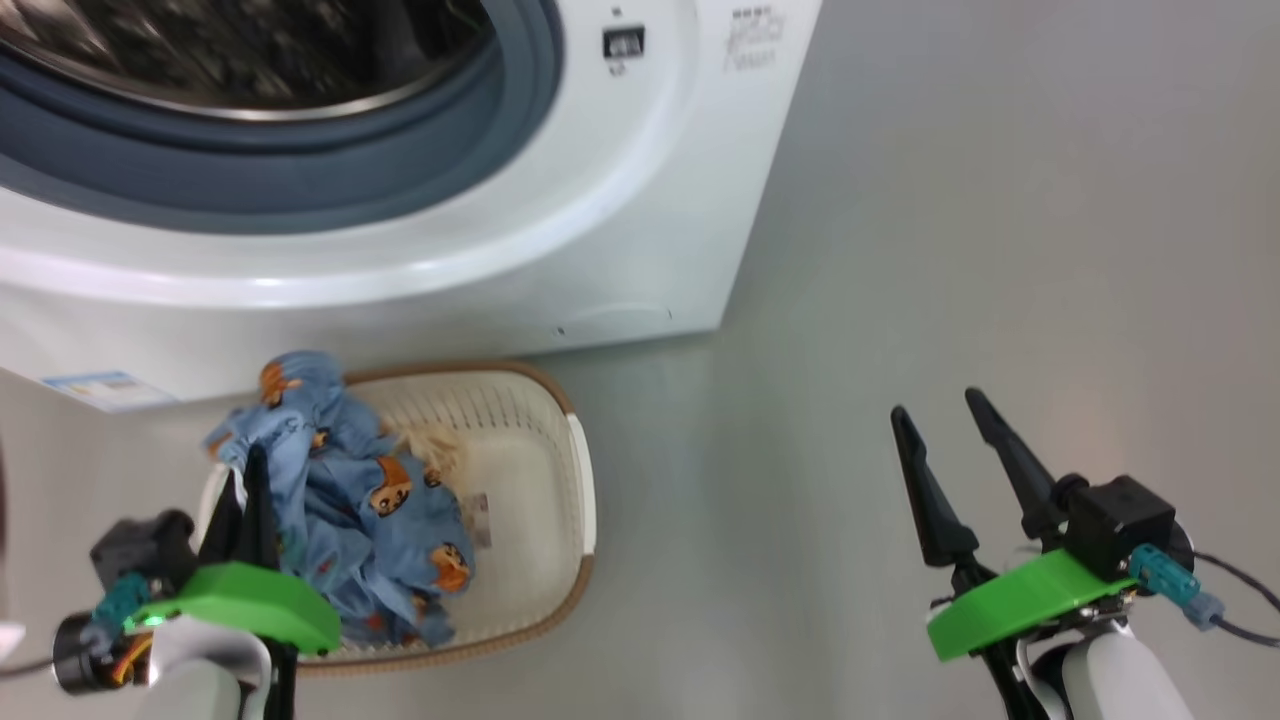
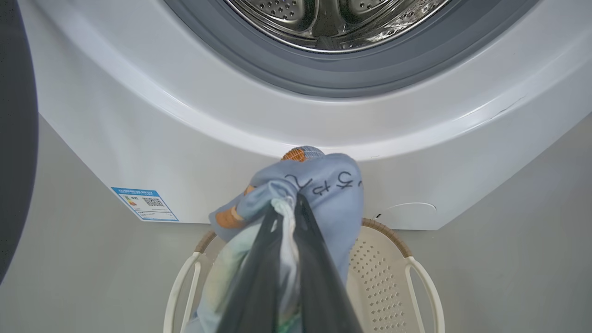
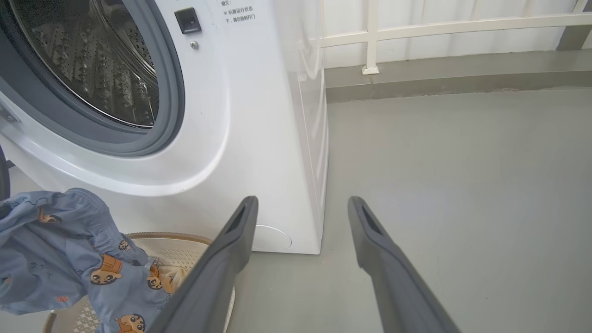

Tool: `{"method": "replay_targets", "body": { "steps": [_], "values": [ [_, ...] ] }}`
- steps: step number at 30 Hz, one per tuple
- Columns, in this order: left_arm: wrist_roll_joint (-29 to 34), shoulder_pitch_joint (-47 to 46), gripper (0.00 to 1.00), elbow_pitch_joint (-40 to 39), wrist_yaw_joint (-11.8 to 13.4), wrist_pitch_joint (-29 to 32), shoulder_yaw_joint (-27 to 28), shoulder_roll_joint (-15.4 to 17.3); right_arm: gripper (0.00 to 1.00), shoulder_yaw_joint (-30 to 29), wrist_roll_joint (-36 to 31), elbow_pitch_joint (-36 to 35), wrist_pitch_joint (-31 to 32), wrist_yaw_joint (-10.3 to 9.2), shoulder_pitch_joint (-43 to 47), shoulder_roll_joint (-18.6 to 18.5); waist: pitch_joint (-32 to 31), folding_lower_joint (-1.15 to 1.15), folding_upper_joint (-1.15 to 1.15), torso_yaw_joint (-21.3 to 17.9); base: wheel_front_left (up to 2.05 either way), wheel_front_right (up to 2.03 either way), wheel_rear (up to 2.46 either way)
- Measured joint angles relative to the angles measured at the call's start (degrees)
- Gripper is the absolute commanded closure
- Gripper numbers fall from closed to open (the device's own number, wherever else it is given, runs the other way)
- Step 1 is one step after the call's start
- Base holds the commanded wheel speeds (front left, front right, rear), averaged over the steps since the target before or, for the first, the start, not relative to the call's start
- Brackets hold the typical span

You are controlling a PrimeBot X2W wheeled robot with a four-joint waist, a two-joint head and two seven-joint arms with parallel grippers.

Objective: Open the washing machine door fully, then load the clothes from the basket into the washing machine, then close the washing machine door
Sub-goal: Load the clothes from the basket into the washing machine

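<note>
Grey floor (image 1: 1000,250) carried all you saw. White washing machine (image 1: 640,200) stood on it. Cream basket (image 1: 530,500) sat on floor just before machine's front, near its base. Raised grey kerb (image 3: 439,78) ran along floor's far edge in your right wrist view.

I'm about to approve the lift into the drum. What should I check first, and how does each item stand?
1. Left pincer shut on the clothes: ok.
2. Clothes clear of the basket: not ok, lower folds hang inside it.
3. Washing machine door swung aside: ok; fully open, cannot tell.
4. Drum mouth unobstructed: ok.
5. Right pincer open, away from the load path: ok.
</note>
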Motion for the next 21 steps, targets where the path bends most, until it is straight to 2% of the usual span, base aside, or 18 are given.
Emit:
{"method": "replay_targets", "body": {
  "steps": [11, 21],
  "values": [
    [5.42, 10.47, 1.00, -13.92, 0.11, -0.01, 2.60, -0.66, 0.00, 0.32, 0.03, -1.72, 1.86, 0.00, 4.15, 0.08, -8.54, 0.00, 0.00, 2.30, 0.00, 0.00, 0.00],
    [7.34, 17.74, 1.00, -22.52, 2.72, 0.91, 2.16, -0.19, 0.00, 0.09, 0.03, -4.49, 3.28, 0.00, 7.58, 0.12, -13.89, 0.00, 0.00, 3.54, 0.00, 0.00, 0.00]
  ]
}}
